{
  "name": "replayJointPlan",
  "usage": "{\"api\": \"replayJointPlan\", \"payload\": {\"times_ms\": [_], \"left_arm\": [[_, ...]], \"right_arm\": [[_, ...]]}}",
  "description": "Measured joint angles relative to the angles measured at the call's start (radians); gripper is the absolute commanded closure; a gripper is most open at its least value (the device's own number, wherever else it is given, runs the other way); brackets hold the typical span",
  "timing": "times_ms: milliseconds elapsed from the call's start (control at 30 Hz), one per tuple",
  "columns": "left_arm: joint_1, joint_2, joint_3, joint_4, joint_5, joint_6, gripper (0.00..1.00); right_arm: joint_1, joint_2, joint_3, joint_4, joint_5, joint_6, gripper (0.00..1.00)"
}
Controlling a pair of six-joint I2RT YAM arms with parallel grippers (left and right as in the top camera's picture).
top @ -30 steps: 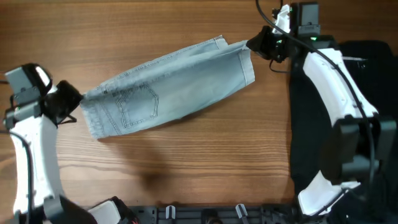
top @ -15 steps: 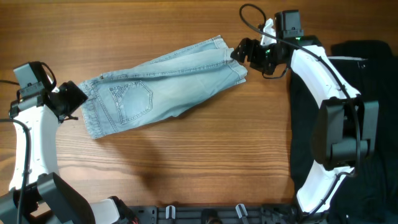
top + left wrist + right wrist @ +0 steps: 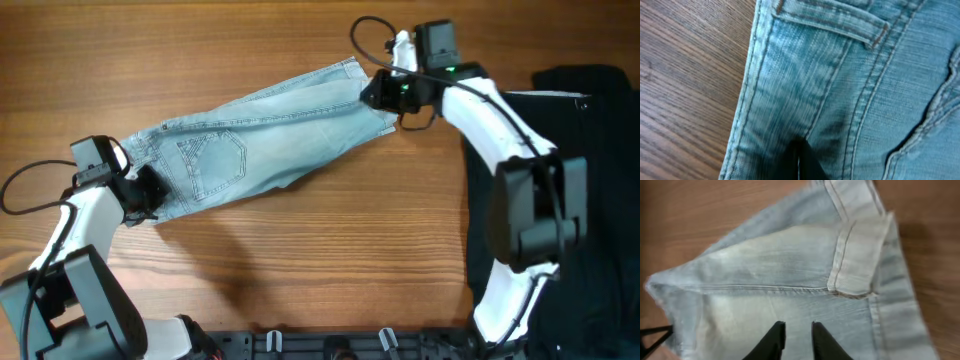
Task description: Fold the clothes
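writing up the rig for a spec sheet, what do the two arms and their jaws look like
Both the left arm and right arm have smooth white shells between boxy black joints. A thin black cable loops off each wrist. The jaws are slim, tapered black prongs.

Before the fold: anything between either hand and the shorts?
Nothing visible. Left hand is on the denim shorts at the waistband, right hand at the cuffed hem. The black garment lies off to the right, apart.
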Motion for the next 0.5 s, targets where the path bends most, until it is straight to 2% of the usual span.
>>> {"api": "replayJointPlan", "payload": {"times_ms": [100,167,267,333,367,433,500], "left_arm": [[0.0,0.018,0.006,0.016,-0.015,-0.019,0.96],[0.0,0.024,0.009,0.021,-0.019,-0.023,0.96],[-0.004,0.025,0.011,0.02,-0.025,-0.023,0.94],[-0.006,0.025,0.015,0.01,-0.029,-0.024,0.93],[-0.007,0.025,0.016,0.002,-0.031,-0.026,0.92],[-0.012,0.025,0.034,-0.06,-0.039,-0.026,0.91],[-0.012,0.025,0.042,-0.099,-0.054,-0.026,0.9]], "right_arm": [[0.025,0.123,-0.013,-0.078,0.046,0.114,0.91],[0.009,0.143,-0.004,-0.117,0.042,0.175,0.96],[-0.002,0.137,0.014,-0.336,0.067,0.241,0.96],[0.002,0.129,0.018,-0.476,0.129,0.235,0.96],[0.005,0.125,0.011,-0.52,0.15,0.224,0.92],[0.008,0.106,-0.005,-0.525,0.196,0.148,0.83],[0.007,0.079,-0.021,-0.46,0.204,0.075,0.85]]}}
